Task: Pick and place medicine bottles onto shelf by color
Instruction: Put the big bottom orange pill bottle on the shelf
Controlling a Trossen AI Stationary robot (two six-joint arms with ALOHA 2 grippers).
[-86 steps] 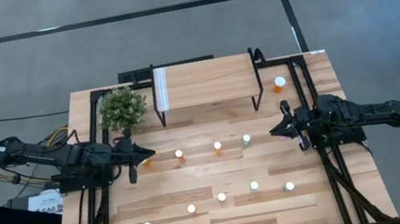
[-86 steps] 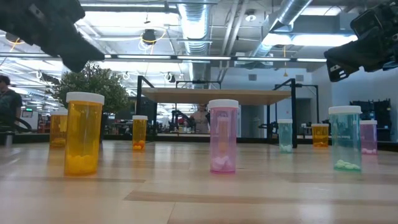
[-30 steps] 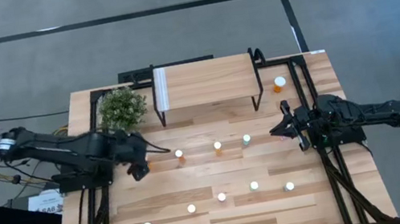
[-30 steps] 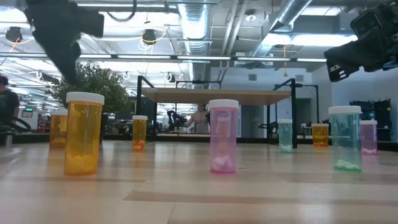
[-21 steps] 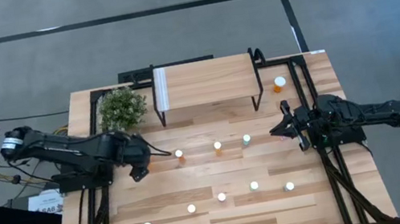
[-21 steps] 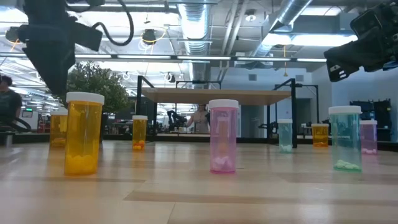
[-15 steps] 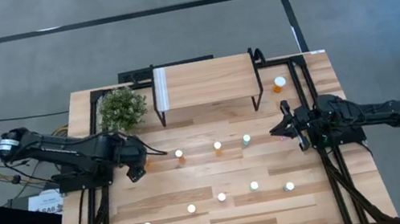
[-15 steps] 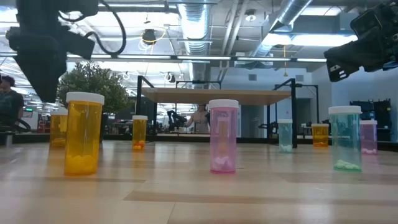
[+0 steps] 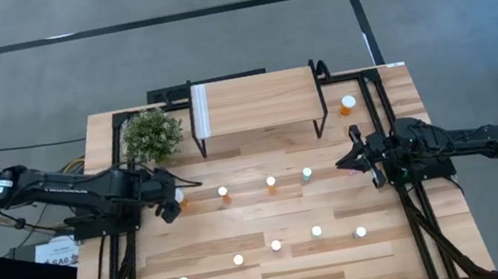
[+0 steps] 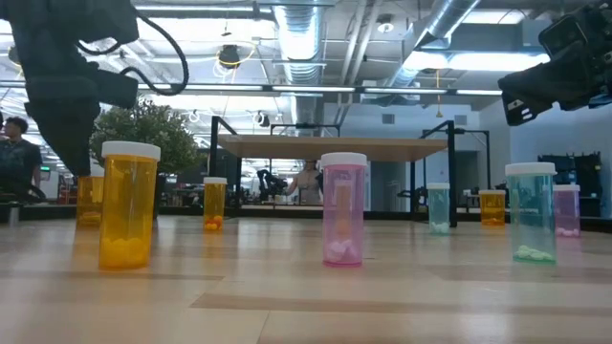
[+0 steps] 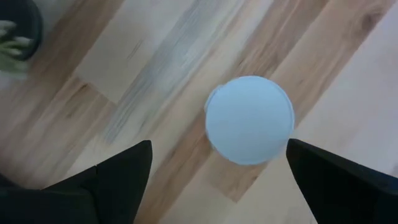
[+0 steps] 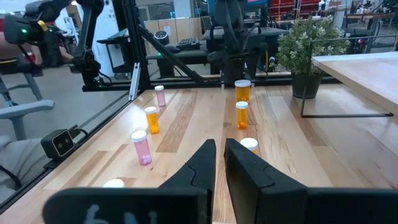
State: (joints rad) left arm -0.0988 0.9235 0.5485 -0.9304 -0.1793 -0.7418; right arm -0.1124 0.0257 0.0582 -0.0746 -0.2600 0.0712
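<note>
Since the earlier frames your left gripper [image 11: 214, 180] has swung in over the orange bottle [image 9: 177, 196] at the table's left, fingers spread wide around its white cap [image 11: 249, 119]. Centre on that cap, descend straight, then close. It looks unheld, though height is hard to judge. Your right gripper [image 9: 346, 161] waits mid-right, fingers nearly together, with the shelf [image 9: 253, 101] behind.

Orange, pink, pale-green bottles [image 10: 343, 208], white caps

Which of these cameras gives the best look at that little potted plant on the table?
The right wrist view: the potted plant shows whole, pot and foliage, beside the shelf. The high view shows only its leafy top. The low view shows it partly behind a bottle and the left arm. The left wrist view catches just an edge.
</note>
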